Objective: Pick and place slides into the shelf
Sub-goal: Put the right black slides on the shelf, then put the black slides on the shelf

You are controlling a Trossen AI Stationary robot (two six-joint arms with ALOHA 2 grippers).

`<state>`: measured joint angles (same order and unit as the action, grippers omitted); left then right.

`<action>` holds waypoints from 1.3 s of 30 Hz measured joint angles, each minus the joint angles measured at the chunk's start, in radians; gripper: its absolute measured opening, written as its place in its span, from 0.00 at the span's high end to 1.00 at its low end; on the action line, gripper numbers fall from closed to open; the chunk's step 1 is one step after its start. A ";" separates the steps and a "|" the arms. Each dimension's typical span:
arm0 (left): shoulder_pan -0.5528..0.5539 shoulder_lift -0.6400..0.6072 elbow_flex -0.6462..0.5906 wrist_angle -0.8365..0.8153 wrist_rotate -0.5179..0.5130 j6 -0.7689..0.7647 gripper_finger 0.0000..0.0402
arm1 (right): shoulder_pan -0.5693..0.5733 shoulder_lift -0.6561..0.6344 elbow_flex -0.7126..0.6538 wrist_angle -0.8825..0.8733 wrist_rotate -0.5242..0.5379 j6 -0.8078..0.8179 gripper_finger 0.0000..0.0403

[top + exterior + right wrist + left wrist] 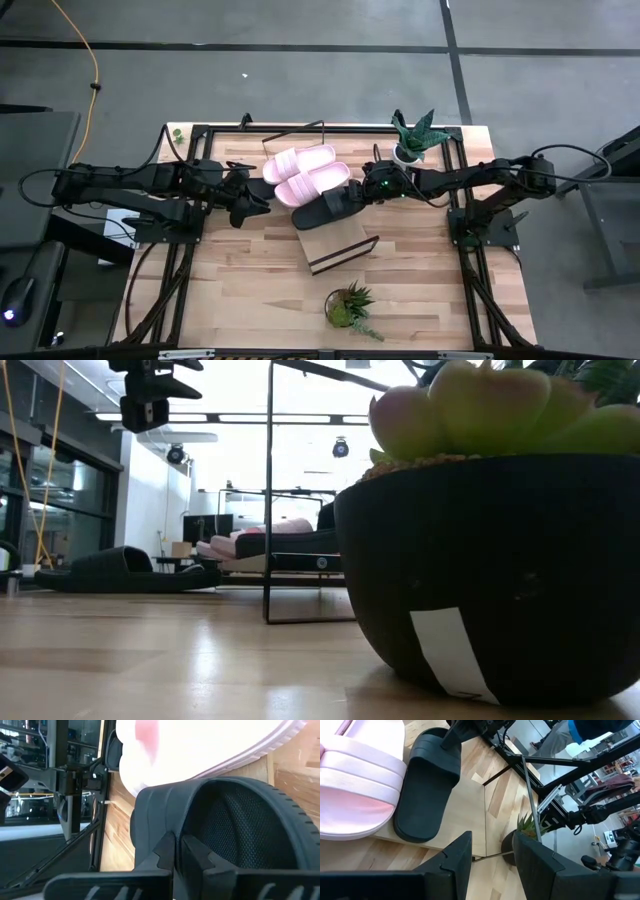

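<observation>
Two pink slides (pixel 305 172), black slide (pixel 322 211), on shelf (pixel 340 248)

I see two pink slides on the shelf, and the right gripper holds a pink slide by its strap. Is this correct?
Not quite. The slide in the right gripper is black, not pink, as the right wrist view shows. The two pink slides do lie on the shelf.

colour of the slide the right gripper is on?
Black slide, held by the right gripper; high view shows it best.

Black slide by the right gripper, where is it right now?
In the high view, the black slide lies mid-table on the shelf, beside the pink slides, at the right gripper.
</observation>
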<state>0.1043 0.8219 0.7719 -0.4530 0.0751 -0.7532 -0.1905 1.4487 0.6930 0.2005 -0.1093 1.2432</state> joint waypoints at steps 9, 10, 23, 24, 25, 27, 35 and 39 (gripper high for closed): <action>0.000 0.000 0.000 0.000 0.000 0.000 0.67 | 0.000 0.000 0.000 -0.001 0.027 0.000 0.87; 0.000 0.000 0.000 0.000 0.000 -0.001 0.67 | 0.000 0.000 0.000 -0.001 0.032 0.005 0.84; 0.000 0.000 0.000 0.000 -0.001 -0.002 0.67 | 0.000 0.000 0.000 -0.048 0.102 0.004 0.76; 0.000 0.000 0.000 0.000 -0.001 -0.002 0.67 | 0.000 0.000 0.000 -0.052 0.110 0.002 0.76; 0.000 0.000 0.000 0.000 -0.001 -0.002 0.67 | 0.000 0.000 0.000 -0.055 0.121 0.001 0.76; 0.000 0.000 0.000 0.000 -0.001 -0.002 0.67 | 0.000 0.000 0.000 -0.057 0.146 -0.009 0.76; 0.000 0.000 0.000 -0.007 -0.001 -0.002 0.67 | 0.001 0.000 0.000 -0.057 0.217 -0.019 0.76; 0.000 0.000 0.000 -0.042 -0.001 -0.002 0.67 | 0.001 0.000 0.000 -0.058 0.234 -0.036 0.76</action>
<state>0.1047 0.8219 0.7719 -0.4948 0.0746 -0.7555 -0.1895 1.4487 0.6926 0.1429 0.1248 1.2075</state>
